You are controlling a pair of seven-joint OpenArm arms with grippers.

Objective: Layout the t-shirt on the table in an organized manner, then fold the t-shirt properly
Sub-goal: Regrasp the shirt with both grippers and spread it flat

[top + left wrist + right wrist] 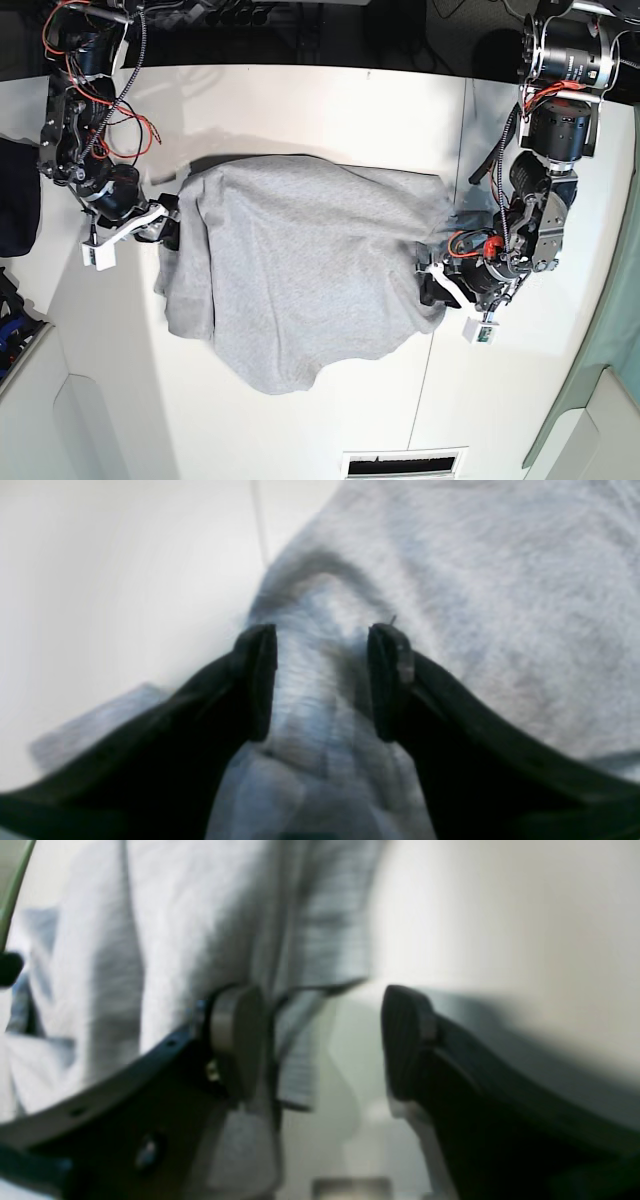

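Claws both stand wide apart, gripping nothing: left claw straddles rumpled heather-grey cotton t-shirt; right claw at frame-left edge should re-pinch corners, spread evenly.

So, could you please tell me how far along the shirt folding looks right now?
Done: the t-shirt lies spread, though rumpled, on the table, no lettering showing. In hand: the left end effector straddles a raised ridge of fabric with jaws apart, and the right end effector stands open at the opposite edge. Left: smoothing the outline and every fold.
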